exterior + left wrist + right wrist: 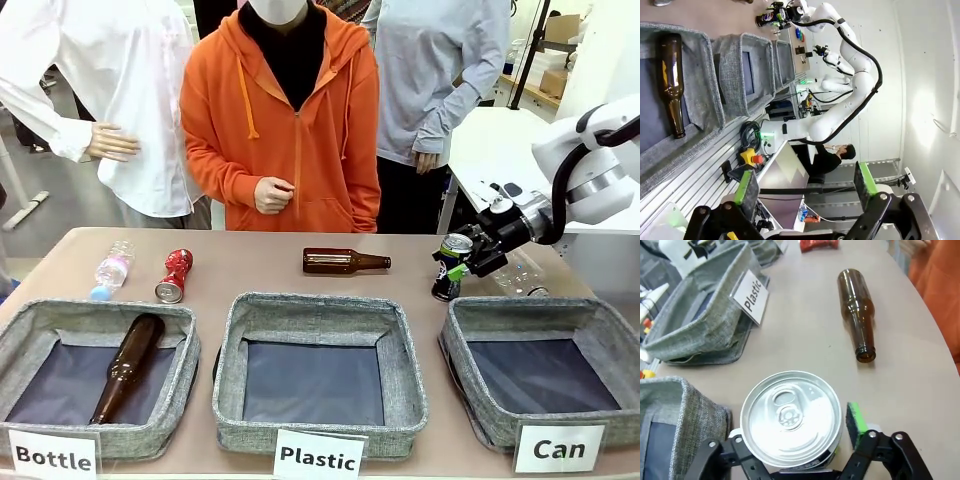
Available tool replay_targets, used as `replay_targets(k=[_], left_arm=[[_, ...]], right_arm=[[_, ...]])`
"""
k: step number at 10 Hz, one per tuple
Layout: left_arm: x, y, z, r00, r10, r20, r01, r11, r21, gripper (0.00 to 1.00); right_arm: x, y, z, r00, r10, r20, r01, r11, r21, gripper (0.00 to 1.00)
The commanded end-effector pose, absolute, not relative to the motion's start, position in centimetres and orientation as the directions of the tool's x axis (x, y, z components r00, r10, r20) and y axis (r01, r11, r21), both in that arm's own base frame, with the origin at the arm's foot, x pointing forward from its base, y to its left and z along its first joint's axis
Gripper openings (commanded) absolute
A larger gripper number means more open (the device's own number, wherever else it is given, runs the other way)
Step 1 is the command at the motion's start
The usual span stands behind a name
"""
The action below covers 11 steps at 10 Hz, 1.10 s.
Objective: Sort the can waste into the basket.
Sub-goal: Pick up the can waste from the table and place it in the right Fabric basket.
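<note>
A black crushed can (449, 272) stands upright on the table just behind the Can basket (462, 345), which has nothing in it. My right gripper (461, 262) is shut on the can's upper part. In the right wrist view its silver top (791, 416) sits between my right gripper's (795, 429) fingers, with a green pad (855, 419) against its side. The red can (174, 276) lies at the far left of the table, behind the Bottle basket. My left gripper (806, 184) hangs open and holds nothing, off the table's left end.
A brown bottle (343, 262) lies at the table's middle rear. Another brown bottle (125, 365) lies in the Bottle basket (30, 320). A clear plastic bottle (110, 270) rests far left. The Plastic basket (232, 340) holds nothing. A person in orange stands across the table.
</note>
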State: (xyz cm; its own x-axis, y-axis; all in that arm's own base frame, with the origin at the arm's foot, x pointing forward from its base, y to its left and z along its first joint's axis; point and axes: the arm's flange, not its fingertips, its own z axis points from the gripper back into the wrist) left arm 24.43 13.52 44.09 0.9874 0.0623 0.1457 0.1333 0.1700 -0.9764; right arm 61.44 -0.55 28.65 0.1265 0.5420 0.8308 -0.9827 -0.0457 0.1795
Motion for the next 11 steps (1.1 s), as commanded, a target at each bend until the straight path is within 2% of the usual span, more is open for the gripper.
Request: replay_targets(k=[1,2,3,7,9,11], left_arm=[[24.2,13.4,44.4,0.989,0.055,0.136,0.125,0.166,-0.978,1.0],[24.2,13.4,44.4,0.989,0.055,0.136,0.125,0.166,-0.978,1.0],[24.2,13.4,44.4,0.989,0.055,0.136,0.125,0.166,-0.978,1.0],[24.2,13.4,44.4,0.989,0.055,0.136,0.125,0.166,-0.978,1.0],[24.2,13.4,44.4,0.989,0.055,0.136,0.125,0.166,-0.978,1.0],[24.2,13.4,44.4,0.989,0.055,0.136,0.125,0.166,-0.978,1.0]], right_arm=[[62.3,-0.9,29.1,0.13,0.547,0.827,-0.979,-0.061,0.195,0.0],[62.2,-0.9,29.0,0.137,0.546,0.826,-0.977,-0.064,0.204,0.36],[62.2,-0.9,29.1,0.136,0.543,0.829,-0.978,-0.061,0.2,0.0],[59.7,-0.4,33.1,0.064,0.508,0.859,-0.984,-0.11,0.139,0.0],[56.1,0.7,38.3,-0.01,0.517,0.856,-0.984,-0.159,0.085,0.0],[50.7,1.7,43.4,-0.028,0.536,0.844,-0.962,-0.245,0.123,0.0]])
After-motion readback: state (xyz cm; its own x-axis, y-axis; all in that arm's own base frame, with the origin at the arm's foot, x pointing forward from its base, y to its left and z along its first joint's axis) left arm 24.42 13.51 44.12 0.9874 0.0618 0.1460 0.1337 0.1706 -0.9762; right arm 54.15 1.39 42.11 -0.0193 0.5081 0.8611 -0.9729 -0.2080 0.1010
